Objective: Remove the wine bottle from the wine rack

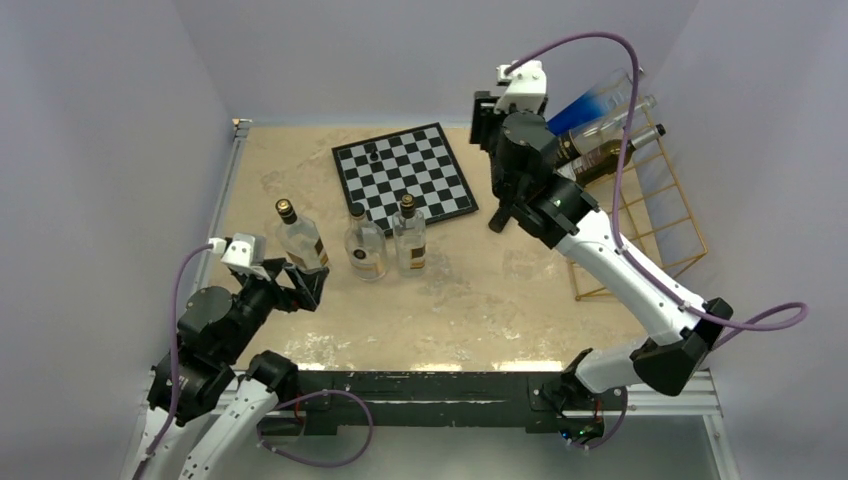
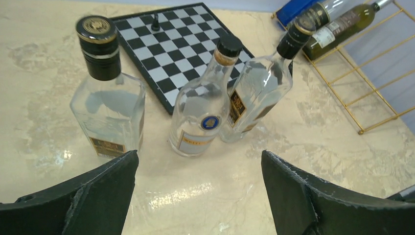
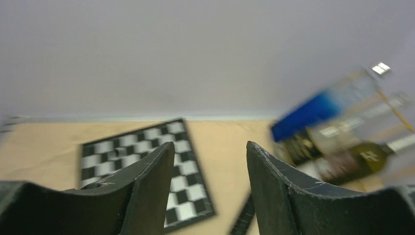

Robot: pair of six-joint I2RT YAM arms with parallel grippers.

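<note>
The gold wire wine rack stands at the table's right side and also shows in the left wrist view. Three bottles lie on its far end: a blue-labelled clear one, a clear one and a dark wine bottle, which also shows in the left wrist view and, blurred, in the right wrist view. My right gripper is open and empty, raised left of the rack's bottles and pointing at the back wall. My left gripper is open and empty, well above the table.
Three clear liquor bottles stand mid-table: a square one just beyond my left gripper, a round one and a tall one. A chessboard with one black piece lies behind them. Walls close in on three sides.
</note>
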